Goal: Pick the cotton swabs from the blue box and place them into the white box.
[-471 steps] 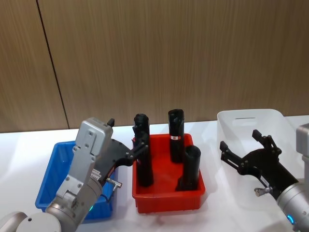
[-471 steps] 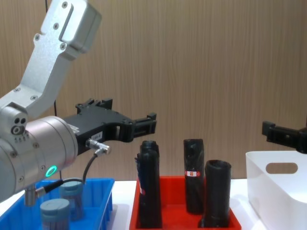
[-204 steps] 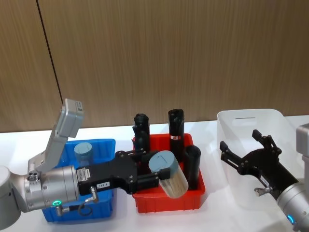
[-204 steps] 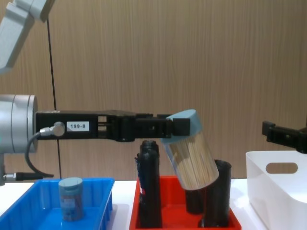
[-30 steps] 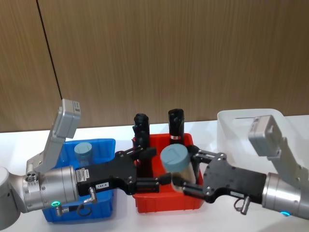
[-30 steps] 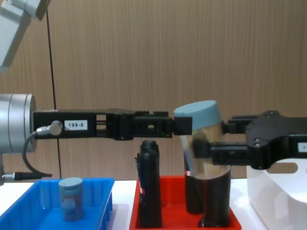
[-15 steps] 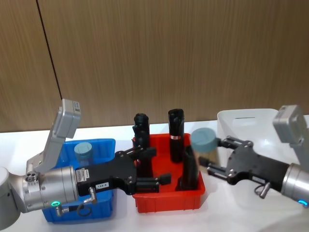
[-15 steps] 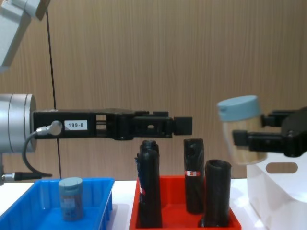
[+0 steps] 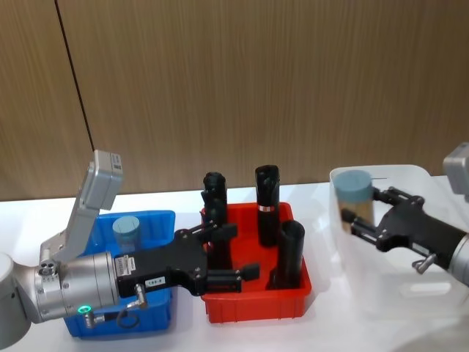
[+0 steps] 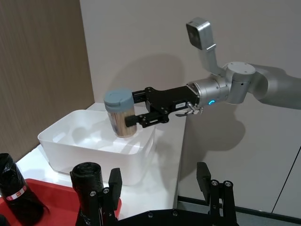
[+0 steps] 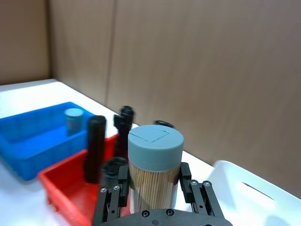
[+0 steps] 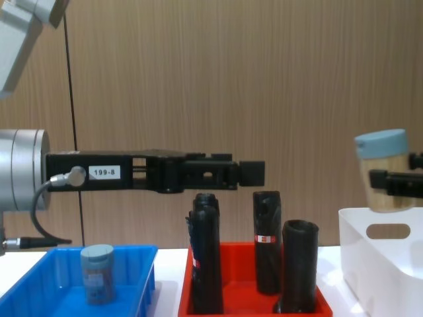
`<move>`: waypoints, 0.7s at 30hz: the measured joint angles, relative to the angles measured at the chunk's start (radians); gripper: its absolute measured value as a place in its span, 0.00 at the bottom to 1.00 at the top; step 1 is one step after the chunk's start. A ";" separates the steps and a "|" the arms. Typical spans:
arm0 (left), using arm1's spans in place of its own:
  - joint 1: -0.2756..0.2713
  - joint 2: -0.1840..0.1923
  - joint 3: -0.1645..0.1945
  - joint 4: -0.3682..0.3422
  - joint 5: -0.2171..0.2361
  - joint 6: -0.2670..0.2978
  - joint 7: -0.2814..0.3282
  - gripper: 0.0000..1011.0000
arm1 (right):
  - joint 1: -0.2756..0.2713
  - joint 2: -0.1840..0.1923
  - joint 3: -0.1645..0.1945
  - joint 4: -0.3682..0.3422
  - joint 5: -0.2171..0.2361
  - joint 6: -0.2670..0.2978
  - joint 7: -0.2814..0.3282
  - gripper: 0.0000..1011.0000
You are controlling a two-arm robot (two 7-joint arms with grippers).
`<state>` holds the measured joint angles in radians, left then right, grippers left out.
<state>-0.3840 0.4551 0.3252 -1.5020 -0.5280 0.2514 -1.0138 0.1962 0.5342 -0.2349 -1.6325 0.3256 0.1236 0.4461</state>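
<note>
Cotton-swab tub point(image 9: 355, 192): upright, grey-blue lid up, pale sticks visible through the clear wall. Right of centre in the head view, far right in the chest view. It hangs in the air above the left end of the white box point(image 9: 396, 287), clear of the rim.

Right gripper point(image 9: 360, 211): comes in from the right edge, jaws closed on the tub's sides just under the lid.

Second tub point(image 9: 126, 229): stands upright in the blue box point(image 9: 158, 218), lower left of the head view.

Left gripper point(image 9: 239, 252): lower centre of the head view, level above the red tray point(image 9: 256, 305). Jaws spread wide, nothing between them.

Red tray sits between the blue and white boxes on the white worktop point(image 9: 29, 220) and holds black cylinders point(image 9: 267, 195), all upright.
</note>
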 joint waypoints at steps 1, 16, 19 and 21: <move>0.000 0.000 0.000 0.000 0.000 0.000 0.000 0.99 | 0.004 -0.001 0.002 0.011 0.001 0.001 -0.016 0.63; 0.000 0.000 0.000 0.000 0.000 0.000 0.000 0.99 | 0.080 -0.051 0.004 0.196 -0.010 0.016 -0.142 0.63; 0.000 0.000 0.000 0.000 0.000 0.000 0.000 0.99 | 0.098 -0.062 0.001 0.238 -0.017 0.020 -0.153 0.63; 0.000 0.000 0.000 0.000 0.000 0.000 0.000 0.99 | 0.107 -0.067 0.000 0.258 -0.020 0.022 -0.157 0.63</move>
<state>-0.3840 0.4552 0.3251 -1.5020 -0.5281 0.2514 -1.0138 0.3032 0.4673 -0.2347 -1.3743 0.3060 0.1457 0.2888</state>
